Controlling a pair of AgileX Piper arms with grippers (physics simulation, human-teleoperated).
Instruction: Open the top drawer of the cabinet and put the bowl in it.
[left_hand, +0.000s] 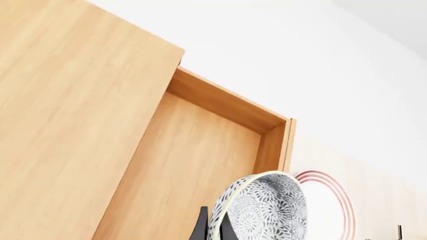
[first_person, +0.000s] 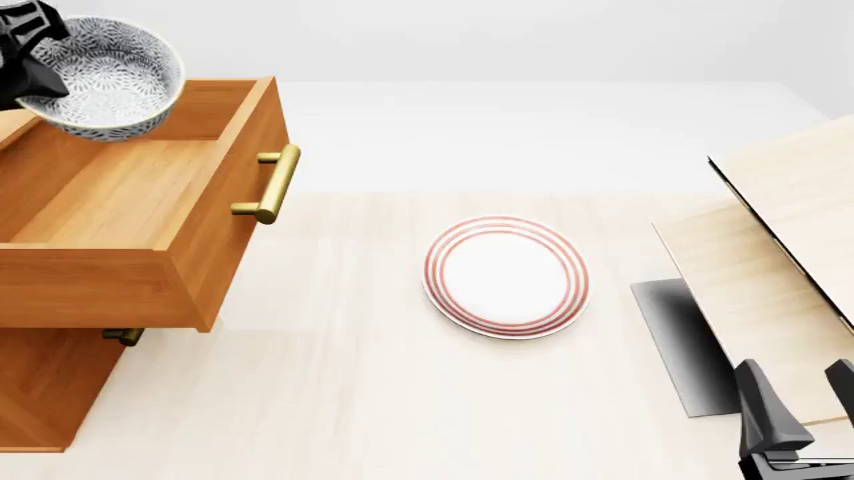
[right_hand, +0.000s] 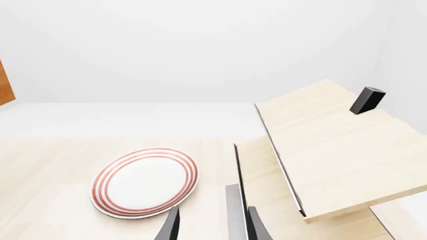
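The speckled grey-blue bowl (first_person: 104, 72) hangs tilted above the back of the pulled-out top drawer (first_person: 127, 205) of the orange-brown cabinet (first_person: 40, 385). My left gripper (first_person: 38, 62) is shut on the bowl's rim. In the left wrist view the bowl (left_hand: 263, 210) sits between the dark fingers (left_hand: 200, 227), over the drawer's bare wooden floor (left_hand: 193, 160). The drawer's brass handle (first_person: 270, 185) faces the table's middle. My right gripper (first_person: 801, 395) stands open and holds nothing at the near right; its fingers (right_hand: 168, 227) show in the right wrist view.
A flat white plate with red rings (first_person: 507, 275) lies mid-table, also as the plate (right_hand: 145, 181) in the right wrist view. Pale wood boards (first_person: 781, 240) lean stacked at the right over a grey mat (first_person: 674, 340). A lower drawer's handle (first_person: 123, 336) peeks out under the open one.
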